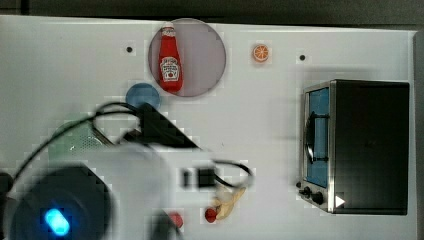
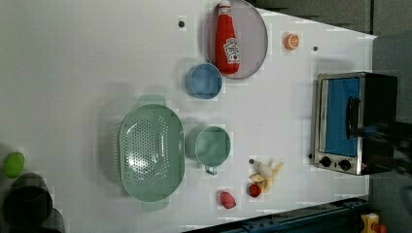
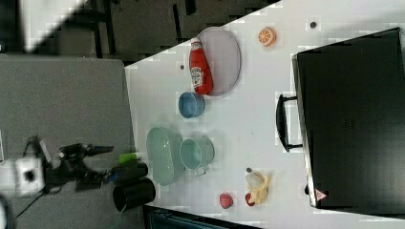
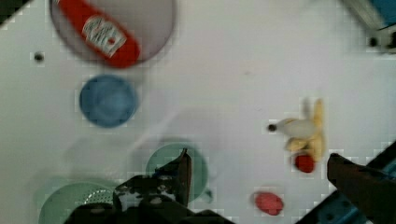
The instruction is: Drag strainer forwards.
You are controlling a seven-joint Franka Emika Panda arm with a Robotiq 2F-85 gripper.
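You have the strainer (image 2: pixel 151 151) sitting on the white table (image 2: pixel 73 58), and in the left view there is a wide bare stretch of tabletop on the left view's left of it. On the left view's right the green cup (image 2: pixel 212 146) sits just beside its rim, almost touching, so that side is tight. Further toward the left view's top the blue bowl (image 2: pixel 204 80) stands near a grey plate (image 2: pixel 252 34) with the ketchup bottle (image 2: pixel 228 39) lying on it. The toaster oven (image 2: pixel 347 121) is well apart at the left view's right. A peeled banana (image 2: pixel 266 174) and 2 small red pieces lie near the table's edge.

The strainer is pale mint, oval-round, smooth plastic peppered with small holes, with a tab handle at each end. The cup is darker green, round, with 1 small handle.

Your gripper (image 4: pixel 259 163) hangs above the table in the wrist view, fingers (image 4: pixel 183 172) spread to the full, gripping nothing and touching nothing; the cup and strainer lie beneath it.
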